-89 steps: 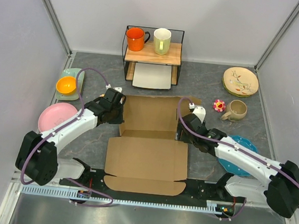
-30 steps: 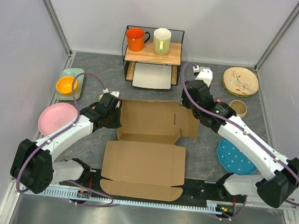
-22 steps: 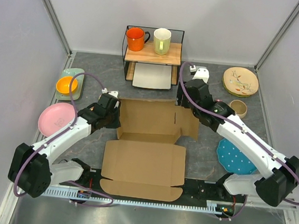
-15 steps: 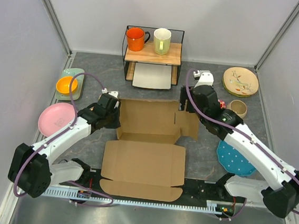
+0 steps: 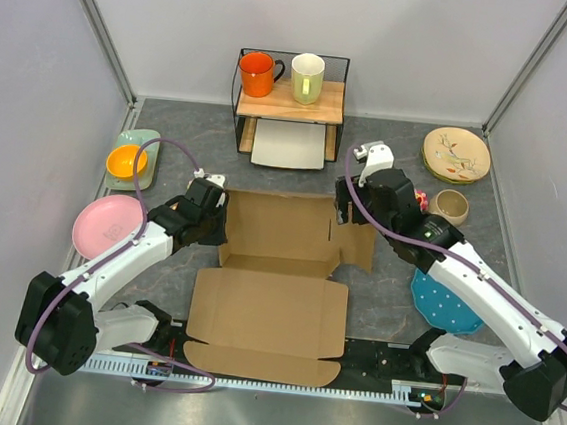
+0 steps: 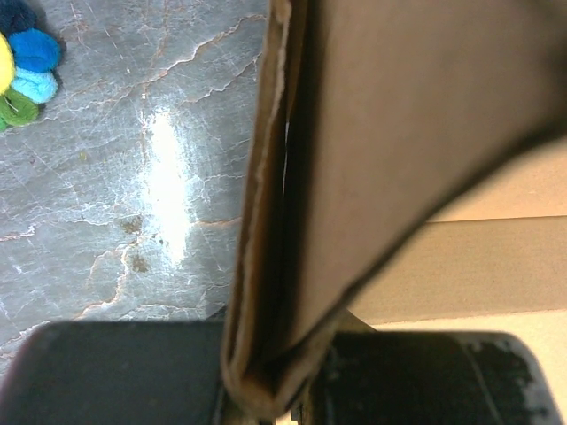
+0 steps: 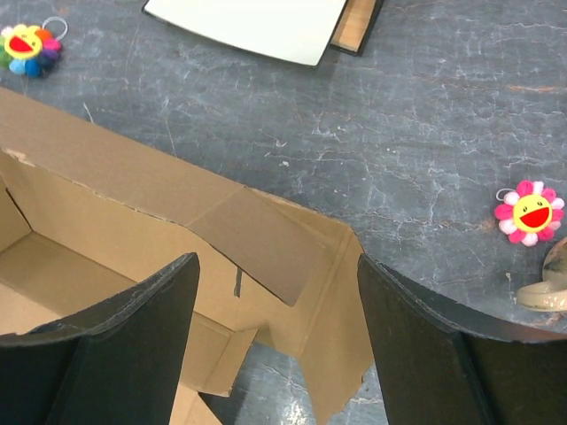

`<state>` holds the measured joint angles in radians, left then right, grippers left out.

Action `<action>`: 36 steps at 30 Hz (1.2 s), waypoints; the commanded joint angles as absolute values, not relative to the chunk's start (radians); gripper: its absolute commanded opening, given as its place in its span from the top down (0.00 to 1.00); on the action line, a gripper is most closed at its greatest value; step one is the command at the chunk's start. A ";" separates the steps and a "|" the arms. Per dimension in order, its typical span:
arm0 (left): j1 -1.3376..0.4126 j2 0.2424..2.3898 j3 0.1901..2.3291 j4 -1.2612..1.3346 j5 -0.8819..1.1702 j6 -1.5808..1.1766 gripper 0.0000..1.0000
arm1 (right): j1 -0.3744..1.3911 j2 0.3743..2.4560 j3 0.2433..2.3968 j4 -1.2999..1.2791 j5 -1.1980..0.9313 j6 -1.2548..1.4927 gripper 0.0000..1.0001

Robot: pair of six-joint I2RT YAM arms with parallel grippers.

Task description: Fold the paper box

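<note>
The paper box (image 5: pixel 269 307) lies opened out in the middle of the grey worktop (image 5: pixel 162 271), its near flaps flat toward the arm bases and its far half forming a shallow tray with raised walls.

At the far left, a pink plate (image 5: pixel 107 224) sits beside the left arm (image 5: pixel 118 257). An orange bowl (image 5: pixel 126 161) rests on a pale green dish (image 5: pixel 141 143) behind it. The left jaws are clamped on the tray's left wall. In the left wrist view, the doubled cardboard edge (image 6: pixel 266 266) stands upright and pinched between them, with a blue, green and yellow soft toy (image 6: pixel 22 62) at the top left corner on the worktop.

Behind the box stands a wire shelf (image 5: pixel 290 101) with a wooden top that carries an orange mug (image 5: pixel 257 73) and a pale green mug (image 5: pixel 307 77). A white tray (image 5: pixel 290 145) lies underneath it.

The right jaws are spread wide and hang over the tray's far right corner. In the right wrist view, the folded-in corner flap (image 7: pixel 266 248) shows between the two dark fingers (image 7: pixel 115 328), and I cannot tell whether either one touches the cardboard.

Just right of that corner lies a pink flower toy (image 7: pixel 530 212) next to a beige cup (image 5: pixel 451 206). A patterned cream plate (image 5: pixel 456 154) sits farther back, and a blue dotted plate (image 5: pixel 441 298) lies partly under the right arm (image 5: pixel 477 286).
</note>
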<state>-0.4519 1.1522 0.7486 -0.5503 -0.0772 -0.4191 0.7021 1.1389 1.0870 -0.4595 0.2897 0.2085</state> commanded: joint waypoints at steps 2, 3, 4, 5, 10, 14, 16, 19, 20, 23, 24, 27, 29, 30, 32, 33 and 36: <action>-0.454 1.149 0.795 -0.557 -0.075 -0.391 0.98 | 0.730 1.169 1.138 -0.475 0.249 0.137 0.20; -0.454 1.152 0.796 -0.558 -0.075 -0.391 0.98 | 0.733 1.178 1.143 -0.489 0.245 0.130 0.20; -0.454 1.152 0.798 -0.561 -0.075 -0.391 0.98 | 0.741 1.195 1.144 -0.495 0.245 0.121 0.20; -0.454 1.151 0.798 -0.563 -0.075 -0.391 0.98 | 0.744 1.206 1.146 -0.502 0.247 0.117 0.20; -0.454 1.140 0.798 -0.565 -0.074 -0.393 0.98 | 0.755 1.264 1.154 -0.511 0.304 0.112 0.27; -0.454 1.137 0.790 -0.563 -0.077 -0.394 0.98 | 0.758 1.301 1.149 -0.473 0.324 0.116 0.53; -0.454 1.138 0.788 -0.564 -0.078 -0.397 0.98 | 0.773 1.319 1.154 -0.463 0.343 0.136 0.62; -0.454 1.137 0.781 -0.555 -0.077 -0.410 0.98 | 0.799 1.330 1.160 -0.453 0.362 0.189 0.69; -0.454 1.132 0.776 -0.551 -0.077 -0.413 0.98 | 0.804 1.333 1.160 -0.453 0.362 0.207 0.70; -0.454 1.124 0.767 -0.537 -0.072 -0.428 0.98 | 0.825 1.345 1.151 -0.446 0.361 0.302 0.73; -0.454 1.124 0.764 -0.532 -0.071 -0.436 0.98 | 0.839 1.348 1.144 -0.443 0.360 0.363 0.73; -0.454 1.121 0.761 -0.523 -0.066 -0.445 0.98 | 0.867 1.344 1.102 -0.408 0.342 0.472 0.65; -0.454 1.123 0.759 -0.519 -0.066 -0.445 0.98 | 0.882 1.335 1.062 -0.371 0.330 0.503 0.58; -0.454 1.123 0.761 -0.517 -0.066 -0.443 0.98 | 0.894 1.325 1.057 -0.367 0.330 0.512 0.56; -0.454 1.124 0.764 -0.515 -0.067 -0.440 0.98 | 0.902 1.312 1.055 -0.376 0.347 0.512 0.46; -0.454 1.126 0.764 -0.517 -0.071 -0.437 0.98 | 0.900 1.283 1.060 -0.382 0.366 0.508 0.41; -0.454 1.126 0.762 -0.517 -0.072 -0.431 0.98 | 0.902 1.202 1.103 -0.431 0.443 0.468 0.24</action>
